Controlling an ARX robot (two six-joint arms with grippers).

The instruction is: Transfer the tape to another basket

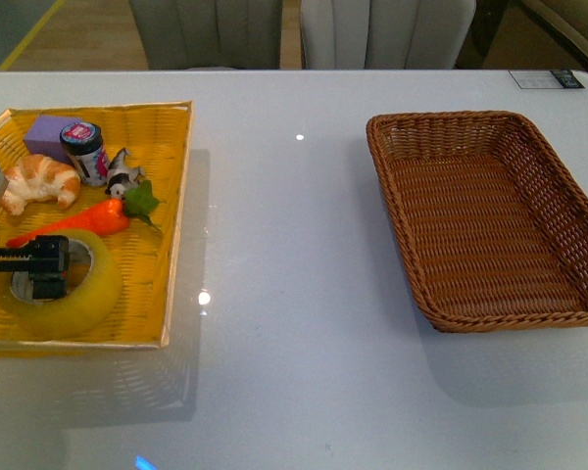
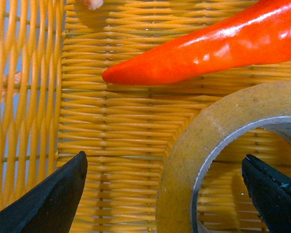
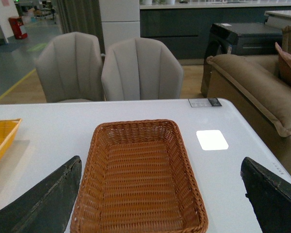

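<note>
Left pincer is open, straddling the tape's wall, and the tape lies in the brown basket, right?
No. The front view shows the tape lying in the yellow tray, not the brown basket. The left pincer is open, straddling the tape's wall, as you said.

Tape [image 1: 86,296]: translucent yellowish, greyish-white inner core. Tray [image 1: 162,122]: bright yellow weave. Carrot [image 1: 78,223]: glossy orange, green top. Basket [image 1: 470,225]: brown wicker, braided rim. My left pincer [image 2: 165,191]: black. Table [image 1: 294,323]: plain white.

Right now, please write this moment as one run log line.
step: pre-grasp | left gripper: open, straddling tape wall | tape: in yellow tray | brown basket: empty | right gripper: open
</note>
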